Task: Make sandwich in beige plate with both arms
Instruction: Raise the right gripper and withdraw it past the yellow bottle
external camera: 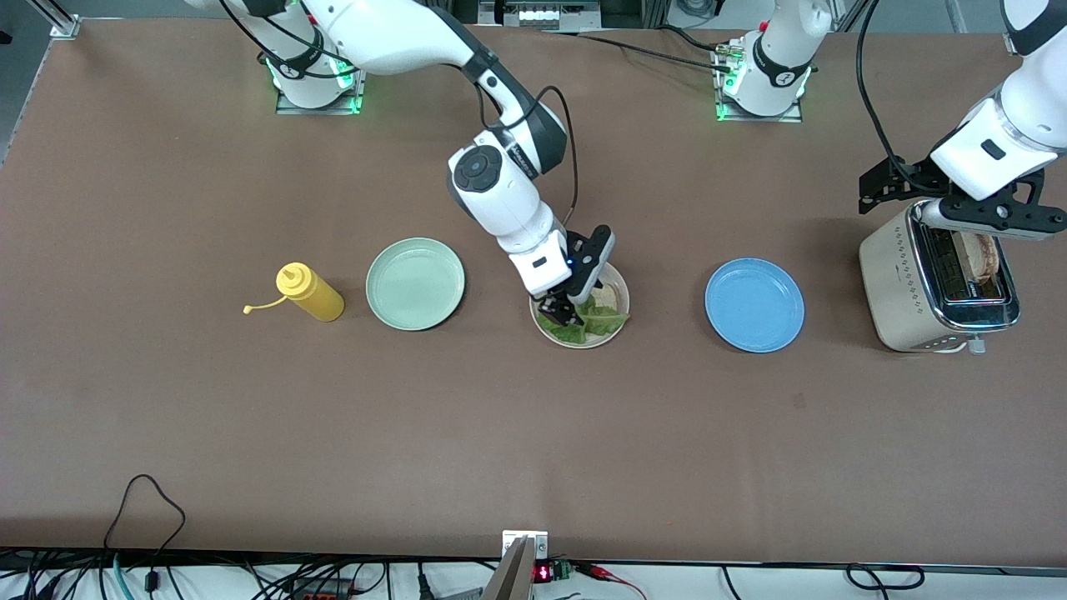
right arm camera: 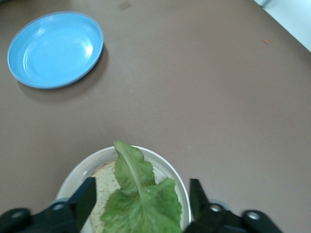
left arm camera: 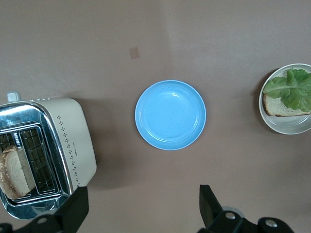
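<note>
The sandwich is half built: one bread slice (left arm camera: 283, 107) lies in the beige plate (external camera: 618, 297) at the centre of the front frame, with a lettuce leaf (right arm camera: 141, 199) draped over it. The right gripper (external camera: 569, 307) is well above the plate, jaws wide on either side of the leaf, gripping nothing. The second slice (external camera: 984, 255) stands in the toaster (external camera: 896, 283) at the right edge; the left gripper (external camera: 957, 202) hovers above it, wide and empty. Toast looks light, stiff and crumbly, best pinched across its faces at the top edge; the leaf is limp. No writing is readable.
</note>
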Action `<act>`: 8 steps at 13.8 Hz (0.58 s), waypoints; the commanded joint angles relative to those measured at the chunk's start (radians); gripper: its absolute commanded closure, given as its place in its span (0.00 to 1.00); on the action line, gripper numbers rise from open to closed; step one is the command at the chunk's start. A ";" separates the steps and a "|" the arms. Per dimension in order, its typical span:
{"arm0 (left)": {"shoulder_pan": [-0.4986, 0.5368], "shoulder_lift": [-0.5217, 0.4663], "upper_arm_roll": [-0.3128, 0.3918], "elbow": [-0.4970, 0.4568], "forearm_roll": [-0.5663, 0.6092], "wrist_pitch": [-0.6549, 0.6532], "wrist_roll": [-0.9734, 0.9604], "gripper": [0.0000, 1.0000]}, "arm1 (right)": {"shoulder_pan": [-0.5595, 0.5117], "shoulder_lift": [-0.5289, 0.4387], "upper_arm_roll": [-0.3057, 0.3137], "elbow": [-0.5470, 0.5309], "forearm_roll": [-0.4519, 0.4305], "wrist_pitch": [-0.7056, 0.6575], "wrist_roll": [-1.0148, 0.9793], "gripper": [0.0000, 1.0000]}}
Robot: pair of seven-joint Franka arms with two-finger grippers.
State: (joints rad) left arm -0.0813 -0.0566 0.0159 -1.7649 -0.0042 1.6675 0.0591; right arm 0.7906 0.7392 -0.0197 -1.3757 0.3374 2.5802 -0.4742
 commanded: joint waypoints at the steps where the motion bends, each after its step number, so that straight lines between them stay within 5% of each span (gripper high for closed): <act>1: -0.002 0.003 0.001 0.013 0.016 -0.015 -0.008 0.00 | -0.051 -0.119 0.006 -0.017 0.017 -0.183 0.182 0.00; 5: 0.009 0.017 0.012 0.015 0.015 -0.018 -0.057 0.00 | -0.148 -0.214 0.006 -0.016 0.017 -0.363 0.435 0.00; 8: 0.063 0.049 0.015 0.057 0.001 -0.029 -0.064 0.00 | -0.281 -0.233 0.006 -0.017 0.015 -0.471 0.431 0.00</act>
State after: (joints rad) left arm -0.0607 -0.0416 0.0294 -1.7635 -0.0043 1.6614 0.0050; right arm 0.5946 0.5219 -0.0301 -1.3726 0.3404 2.1569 -0.0566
